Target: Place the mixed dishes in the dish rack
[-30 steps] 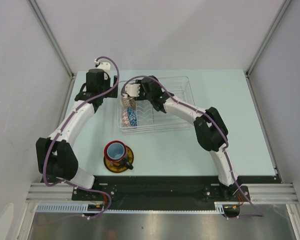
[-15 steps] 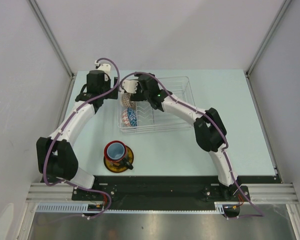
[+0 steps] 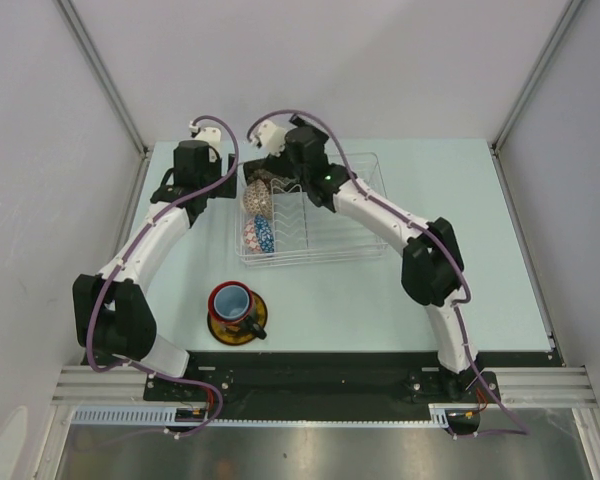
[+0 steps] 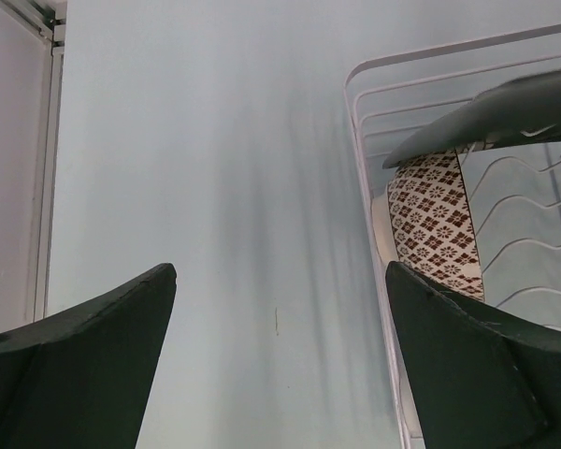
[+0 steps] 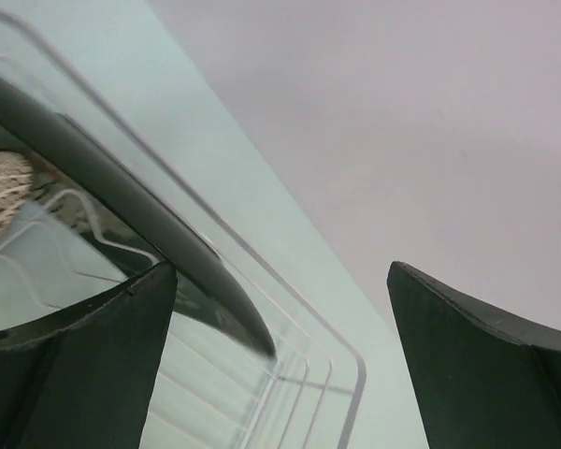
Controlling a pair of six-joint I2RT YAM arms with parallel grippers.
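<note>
The left gripper (image 4: 280, 281) had its fingers (image 4: 84, 365) spread wide, with only bare table (image 4: 215, 140) between them. Just past the finger on the right of its view stood the rack (image 4: 360, 159). The rack held the beige bowl (image 4: 439, 220) on edge, with the black plate (image 4: 514, 108) beyond it. The right gripper (image 5: 280, 271) was spread wide too, holding nothing, over the rack's far end. The plate's dark edge ran out from behind the finger (image 5: 75, 355) on the left of its view into the gap. The blue bowl (image 3: 260, 236) stood in the rack on the near side of the beige one. The mug (image 3: 233, 300) sat on the saucer (image 3: 242, 330), well apart from both grippers.
</note>
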